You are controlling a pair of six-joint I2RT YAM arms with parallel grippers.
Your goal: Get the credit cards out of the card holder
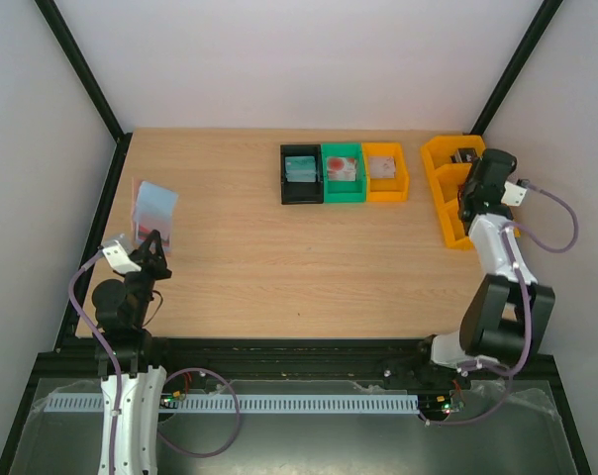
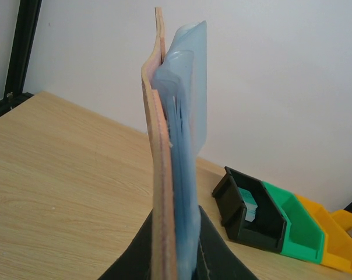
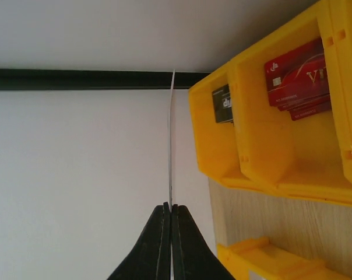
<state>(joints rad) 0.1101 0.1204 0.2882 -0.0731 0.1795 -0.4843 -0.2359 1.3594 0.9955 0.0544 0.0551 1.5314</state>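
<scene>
My left gripper (image 1: 149,240) (image 2: 175,214) is shut on the card holder (image 1: 153,208), holding it upright above the table's left side. In the left wrist view the holder shows edge-on: tan leather (image 2: 159,175) on the left, translucent blue plastic sleeves sticking up on the right. My right gripper (image 1: 469,194) (image 3: 171,206) is shut on a thin whitish credit card (image 3: 171,140), seen edge-on, beside the yellow divided bin (image 1: 446,198) (image 3: 254,146). Red credit cards (image 3: 298,79) lie in one compartment of that bin, and a dark card (image 3: 222,105) lies in the one beside it.
A black bin (image 1: 301,175) (image 2: 246,210), a green bin (image 1: 343,172) (image 2: 295,224) and an orange bin (image 1: 386,171) stand in a row at the back middle, each with something inside. White walls and a black frame close in the table.
</scene>
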